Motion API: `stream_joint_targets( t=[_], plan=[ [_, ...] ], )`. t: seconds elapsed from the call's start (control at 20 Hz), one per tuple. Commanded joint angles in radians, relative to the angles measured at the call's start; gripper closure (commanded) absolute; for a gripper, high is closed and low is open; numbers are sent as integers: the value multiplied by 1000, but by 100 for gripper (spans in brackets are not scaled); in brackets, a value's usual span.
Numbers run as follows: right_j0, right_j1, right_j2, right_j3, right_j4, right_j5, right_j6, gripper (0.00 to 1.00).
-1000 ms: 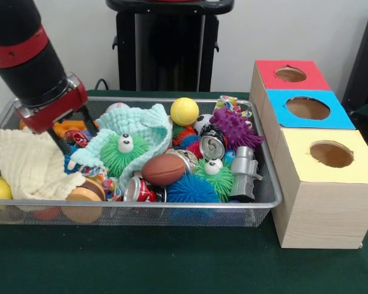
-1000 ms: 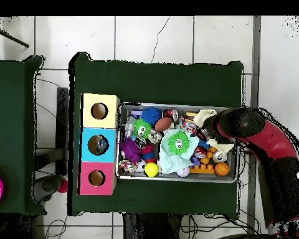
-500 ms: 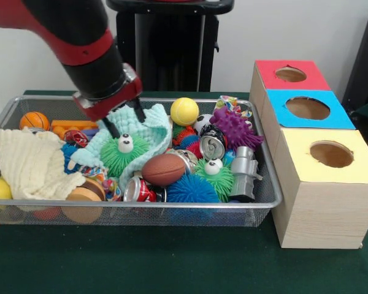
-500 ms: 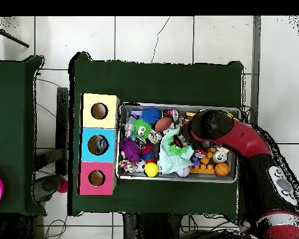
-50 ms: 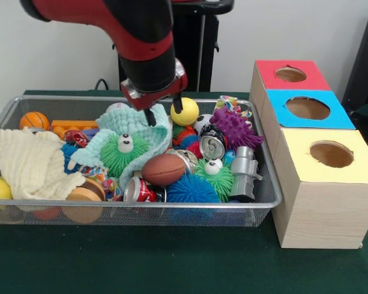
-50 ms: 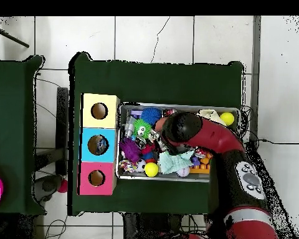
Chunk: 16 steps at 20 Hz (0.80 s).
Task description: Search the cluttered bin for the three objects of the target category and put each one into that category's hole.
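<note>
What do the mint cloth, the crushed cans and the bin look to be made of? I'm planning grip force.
The mint cloth looks like soft waffle-textured fabric, matte and rumpled. The crushed cans look like thin metal, probably aluminium: shiny silver tops, dented sides. The bin looks like silver wire mesh; things show through its walls.

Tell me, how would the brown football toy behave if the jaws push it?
The football would probably roll or wobble aside, being oval and smooth. It rests loosely on a can and spiky balls, so it may slip deeper.
</note>
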Motion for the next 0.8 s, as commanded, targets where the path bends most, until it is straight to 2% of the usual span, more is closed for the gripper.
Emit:
stream_joint_targets(
  t=[0.05, 0.25, 0.45, 0.65, 0.8],
  plan=[
    [94, 46, -128, 37, -78, -153, 376, 0],
    [141, 63, -192, -6, -181, -231, 327, 0],
    [154, 82, -211, -29, -189, -309, 349, 0],
    [172, 95, -225, -52, -223, -404, 318, 0],
    [180, 103, -235, -52, -211, -444, 321, 0]
  ],
)
